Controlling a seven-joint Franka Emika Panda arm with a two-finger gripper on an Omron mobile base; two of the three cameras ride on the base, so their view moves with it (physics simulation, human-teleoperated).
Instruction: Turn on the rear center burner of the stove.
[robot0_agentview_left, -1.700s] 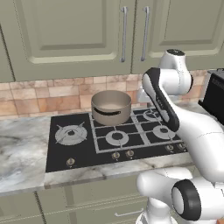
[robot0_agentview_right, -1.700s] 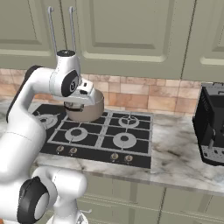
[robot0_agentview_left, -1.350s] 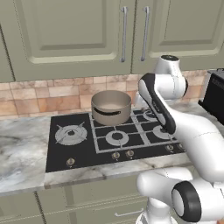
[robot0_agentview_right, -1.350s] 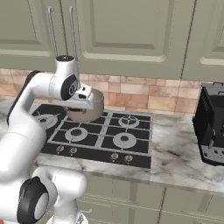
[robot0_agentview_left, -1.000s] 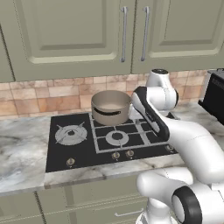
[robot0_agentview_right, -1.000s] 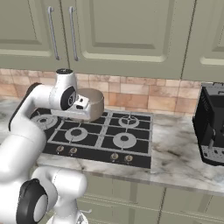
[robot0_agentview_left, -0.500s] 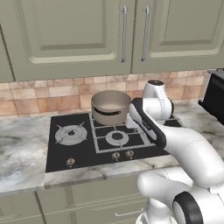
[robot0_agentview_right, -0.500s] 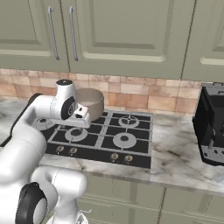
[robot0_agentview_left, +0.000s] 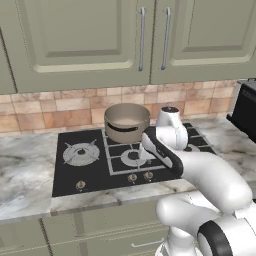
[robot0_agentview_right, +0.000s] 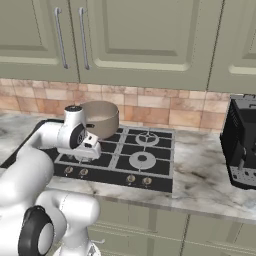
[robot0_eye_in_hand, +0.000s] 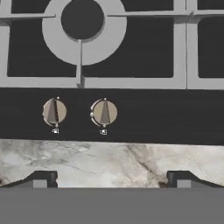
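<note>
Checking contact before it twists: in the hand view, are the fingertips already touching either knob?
No, both fingertips sit over the marble counter, short of the two knobs on the stove.

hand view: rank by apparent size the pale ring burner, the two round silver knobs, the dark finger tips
1. Pale ring burner, clearly the largest.
2. Left round silver knob and right round silver knob: they look alike, no ranking.
3. Dark finger tips: only their ends show, and they are nearest the camera, so their size is unsure.
</note>
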